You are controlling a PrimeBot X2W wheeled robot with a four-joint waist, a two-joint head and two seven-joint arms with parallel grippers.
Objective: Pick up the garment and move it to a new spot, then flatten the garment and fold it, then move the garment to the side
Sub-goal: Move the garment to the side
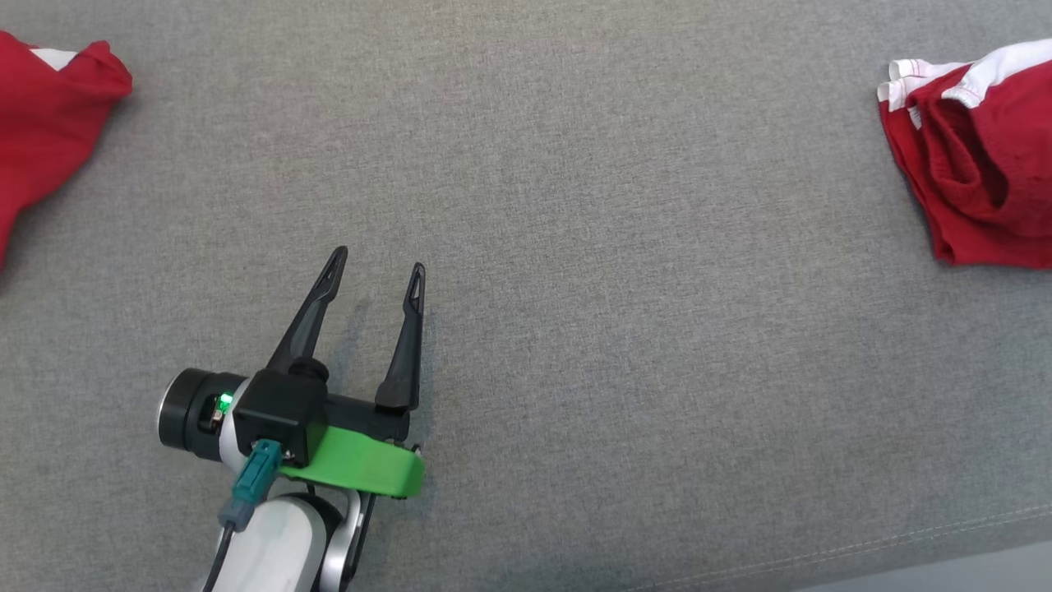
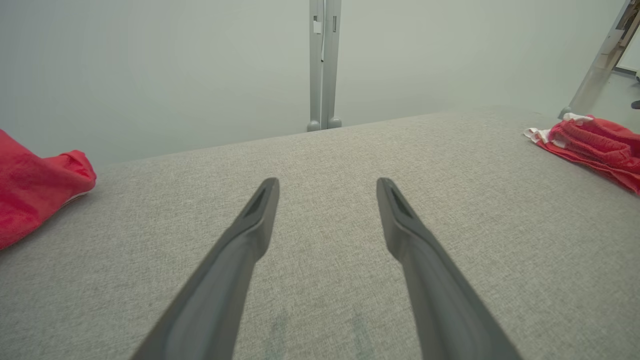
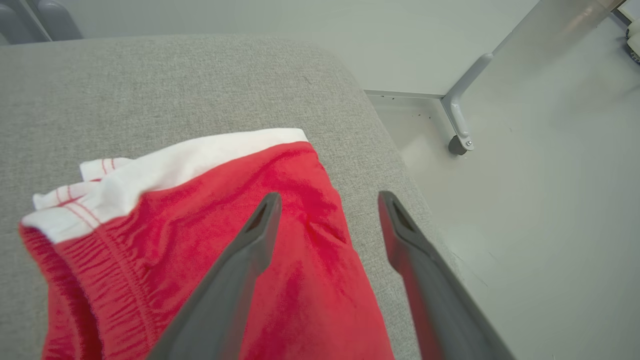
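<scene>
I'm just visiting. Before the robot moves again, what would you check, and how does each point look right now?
1. Left hand open and holding nothing: ok.
2. Right hand open over the red shorts: ok.
3. Right fingers lifted off the cloth: cannot tell.
4. Shorts lie on the grey top, not over its edge: ok.
5. Other red garment within reach: cannot tell.

The left pincer (image 1: pixel 379 259) sits spread wide, well left of the white-banded garment (image 3: pixel 310 240), while the right pincer (image 3: pixel 328 195) gapes above it.
</scene>
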